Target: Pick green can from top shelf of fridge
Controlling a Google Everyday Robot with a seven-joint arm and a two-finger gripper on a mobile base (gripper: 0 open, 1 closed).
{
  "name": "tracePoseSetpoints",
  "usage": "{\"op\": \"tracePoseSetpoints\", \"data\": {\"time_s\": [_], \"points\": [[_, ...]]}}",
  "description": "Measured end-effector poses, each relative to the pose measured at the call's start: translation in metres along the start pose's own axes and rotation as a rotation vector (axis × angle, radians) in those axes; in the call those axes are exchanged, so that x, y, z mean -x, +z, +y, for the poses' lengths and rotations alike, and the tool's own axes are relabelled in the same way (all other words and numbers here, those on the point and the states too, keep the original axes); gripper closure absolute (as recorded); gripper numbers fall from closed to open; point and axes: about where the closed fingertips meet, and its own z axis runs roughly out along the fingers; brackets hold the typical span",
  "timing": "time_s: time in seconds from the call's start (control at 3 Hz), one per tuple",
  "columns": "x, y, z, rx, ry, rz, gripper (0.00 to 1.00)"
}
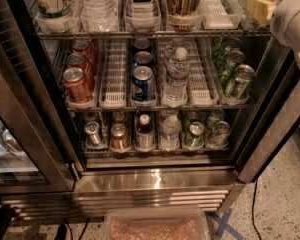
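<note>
The pale-yellow gripper [260, 8] hangs above the green aluminium drink can [241, 81] with the silver lid; it is spread, not pressed together.

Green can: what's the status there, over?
Gripper upper right, apart from the green can. Green can at front of right lane, untouched. Nothing in front of it.

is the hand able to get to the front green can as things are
Probably yes: the fridge stands open, nothing sits before the front green can, and the hand hovers above it at upper right.
</note>
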Motion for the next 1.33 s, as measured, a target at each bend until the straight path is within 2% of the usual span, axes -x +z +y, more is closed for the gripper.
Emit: {"op": "tracePoseSetpoints", "data": {"time_s": [0.33, 0.67, 1.0, 1.33], "points": [[-0.0018, 0.0036, 0.0047, 0.035, 0.029, 0.006, 0.65], [-0.0018, 0.0036, 0.0047, 0.035, 0.029, 0.006, 0.88], [-0.0016, 0.0036, 0.0048, 0.035, 0.029, 0.006, 1.00], [0.0019, 0.0034, 0.0057, 0.039, 0.034, -0.001, 1.00]]}}
